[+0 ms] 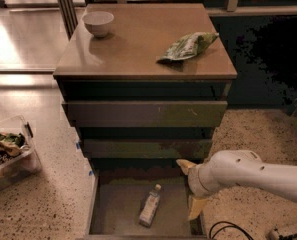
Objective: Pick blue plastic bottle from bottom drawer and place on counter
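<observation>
Plastic bottle lies flat in the open drawer, cap to the far side; the claw is spread open just right of it, not touching.

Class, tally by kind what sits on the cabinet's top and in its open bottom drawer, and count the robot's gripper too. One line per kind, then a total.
Bowls: 1, white bowl on the counter
Snack bags: 1, green bag on the counter
Bottles: 1, blue plastic bottle lying in the bottom drawer
Grippers: 1, gripper, open, at the drawer's right side, apart from the bottle
Total: 4
</observation>
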